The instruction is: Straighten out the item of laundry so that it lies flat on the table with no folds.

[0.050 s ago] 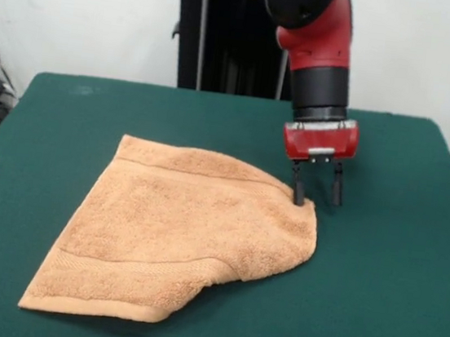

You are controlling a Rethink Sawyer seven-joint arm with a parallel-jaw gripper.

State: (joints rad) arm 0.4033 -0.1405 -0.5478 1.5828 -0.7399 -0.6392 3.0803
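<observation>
At centre frame, the fluffy orange-tan terry towel (184,237) lies partly folded; the red-and-black gripper (315,201) straddles its corner, fingers parted, nothing gripped

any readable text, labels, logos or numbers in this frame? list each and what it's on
None readable.
Gripper: the red housing above it has a small pale plate, no legible marks.
Towel: no tag or print showing.
Table: plain green cloth, no markings.
</observation>
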